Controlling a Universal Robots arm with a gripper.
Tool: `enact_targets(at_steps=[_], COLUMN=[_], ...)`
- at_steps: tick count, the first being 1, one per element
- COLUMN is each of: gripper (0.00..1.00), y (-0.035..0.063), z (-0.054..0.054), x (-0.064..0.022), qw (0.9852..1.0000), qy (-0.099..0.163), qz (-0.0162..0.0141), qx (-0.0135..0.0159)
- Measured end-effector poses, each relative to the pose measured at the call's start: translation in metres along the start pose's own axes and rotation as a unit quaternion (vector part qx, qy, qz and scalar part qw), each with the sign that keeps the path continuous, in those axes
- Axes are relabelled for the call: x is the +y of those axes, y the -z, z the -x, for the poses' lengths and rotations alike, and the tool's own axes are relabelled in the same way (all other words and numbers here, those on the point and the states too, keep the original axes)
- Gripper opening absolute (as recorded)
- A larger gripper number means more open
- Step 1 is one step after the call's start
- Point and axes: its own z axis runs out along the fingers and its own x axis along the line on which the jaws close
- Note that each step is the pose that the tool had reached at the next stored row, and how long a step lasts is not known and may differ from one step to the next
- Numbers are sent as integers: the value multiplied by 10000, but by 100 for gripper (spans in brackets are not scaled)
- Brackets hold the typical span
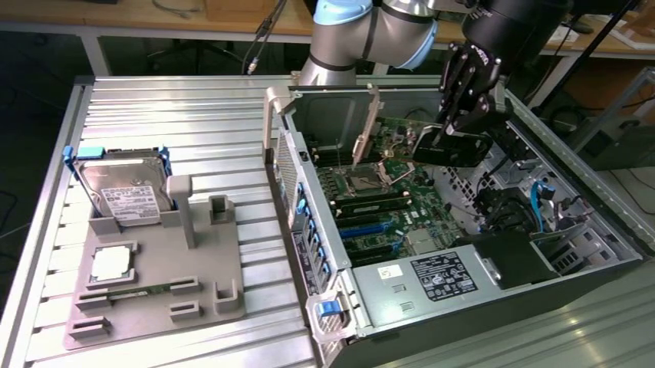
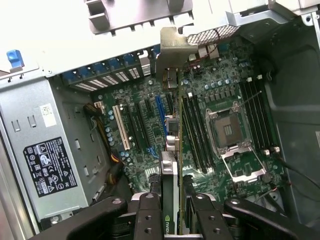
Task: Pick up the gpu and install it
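On the exterior view's left, a silver hard drive [image 1: 123,192] stands in a grey holder [image 1: 210,276] on the ribbed metal surface [image 1: 174,115], with a processor chip [image 1: 110,263] and a narrow memory stick [image 1: 143,293] lying in the holder's lower slots. Just beside the holder, an open computer case [image 1: 307,230] lies on its side, its motherboard [image 1: 379,207] bare and its power supply [image 1: 440,280] at the near end.

Over the far part of that board hangs the gpu [image 1: 445,149] – green card, black fan, and its long silver bracket [image 1: 363,126] pointing down toward the board at a slight tilt. The robot arm [image 1: 369,31] reaches in from the far side, and its black pincer [image 1: 461,126] grips the card from above.

The wrist view looks straight down the gpu [image 2: 170,170], seen edge-on, with the pincer [image 2: 174,215] pinching it – one of its fingers [image 2: 150,215] presses on each face. The bracket [image 2: 175,47] hangs clear of the case's rear wall, and the card runs between the expansion slots and the memory slots. Whether its edge touches the board cannot be told.
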Motion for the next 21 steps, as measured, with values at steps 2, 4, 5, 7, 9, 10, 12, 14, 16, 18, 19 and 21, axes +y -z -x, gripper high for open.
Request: enact_targets(at_steps=[2,4,5,7,9,10,12,14,16,18,19,21], gripper=[27,27,27,27,27,27,27,27,27,27,27,27], y=[0,0,0,0,0,0,0,0,0,0,0,0], z=[0,1,1,2,2,3,4,4,5,5,6,6], x=[-1,-3,-4,-7,-9,-11,-13,-16,-18,-20,-21,-24], qw=[10000,10000,10000,9999,9999,9999,9998,9998,9997,9996,9996,9994], qy=[28,56,72,102,134,151,182,217,248,279,298,340], qz=[0,1,1,1,2,2,2,3,3,3,4,4], qx=[0,1,1,1,2,2,2,3,3,4,4,5])
